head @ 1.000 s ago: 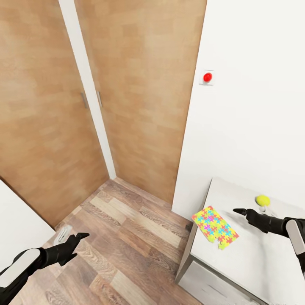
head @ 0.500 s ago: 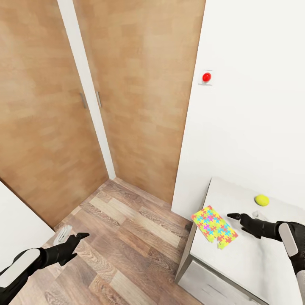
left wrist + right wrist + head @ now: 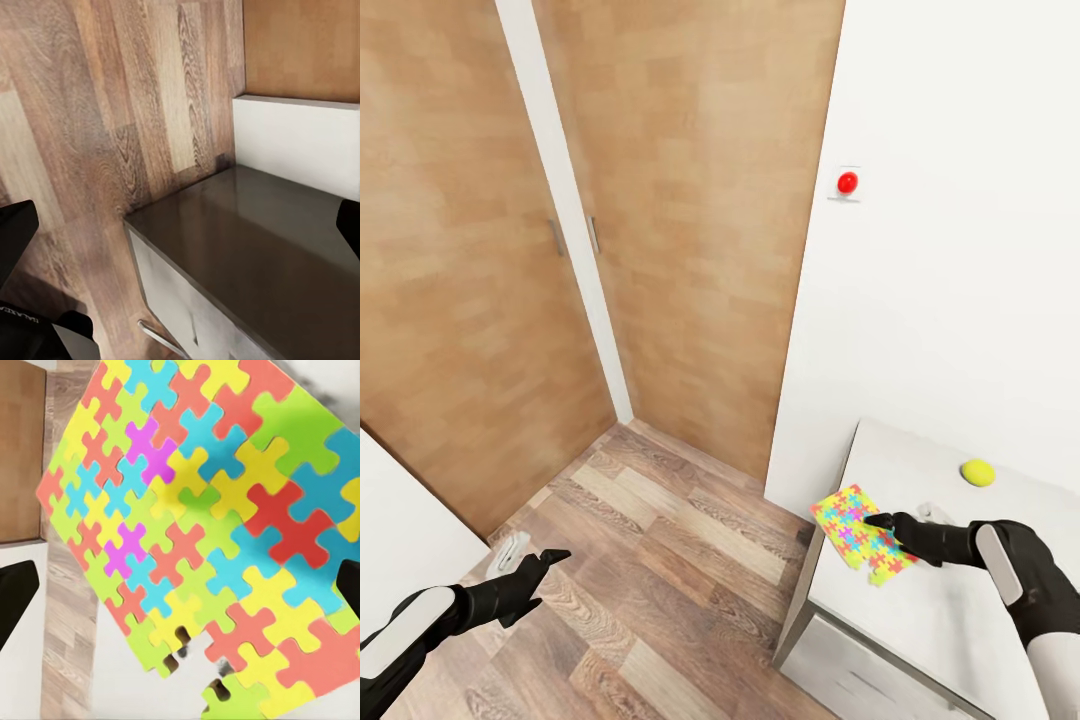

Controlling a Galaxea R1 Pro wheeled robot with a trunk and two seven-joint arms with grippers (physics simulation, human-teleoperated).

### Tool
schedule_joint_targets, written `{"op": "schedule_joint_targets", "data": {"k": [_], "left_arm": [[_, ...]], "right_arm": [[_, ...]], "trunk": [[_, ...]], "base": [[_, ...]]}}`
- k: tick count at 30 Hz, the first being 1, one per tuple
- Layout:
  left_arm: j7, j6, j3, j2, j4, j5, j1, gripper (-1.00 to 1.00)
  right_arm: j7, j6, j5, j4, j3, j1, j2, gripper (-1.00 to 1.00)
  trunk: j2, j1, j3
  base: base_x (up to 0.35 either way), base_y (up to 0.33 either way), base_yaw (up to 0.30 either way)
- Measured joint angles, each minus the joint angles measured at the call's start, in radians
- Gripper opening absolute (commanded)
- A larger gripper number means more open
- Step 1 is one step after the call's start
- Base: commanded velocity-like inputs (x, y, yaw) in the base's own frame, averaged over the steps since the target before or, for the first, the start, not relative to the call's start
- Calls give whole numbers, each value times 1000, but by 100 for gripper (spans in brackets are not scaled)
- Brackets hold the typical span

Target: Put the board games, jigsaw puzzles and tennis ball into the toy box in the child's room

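A jigsaw puzzle in yellow, pink, blue and green lies flat at the near left corner of the table, slightly overhanging its edge. My right gripper hovers just above the puzzle, open. In the right wrist view the puzzle spreads between the two dark fingertips, which stand wide apart. The tennis ball rests further back on the table near the wall. My left gripper hangs low over the wooden floor, open and empty. The toy box, the board games and the bed are out of view.
Tall wooden doors stand ahead, beside a white wall with a red button. Wooden floor lies between me and the table. A dark grey cabinet top with a handle below sits under my left gripper.
My right gripper has moved left across the table, from beside the tennis ball to above the jigsaw puzzle. The left arm has not moved.
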Motion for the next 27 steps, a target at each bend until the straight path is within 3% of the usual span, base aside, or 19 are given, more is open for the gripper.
{"op": "schedule_joint_targets", "data": {"k": [17,27], "left_arm": [[0,0,0,0,0,0,0,100],[0,0,0,0,0,0,0,100]], "right_arm": [[-1,0,2,-7,23,1,2,100],[-1,-1,7,-9,24,0,2,100]], "trunk": [[0,0,0],[0,0,0]], "base": [[0,0,7],[0,0,121]]}}
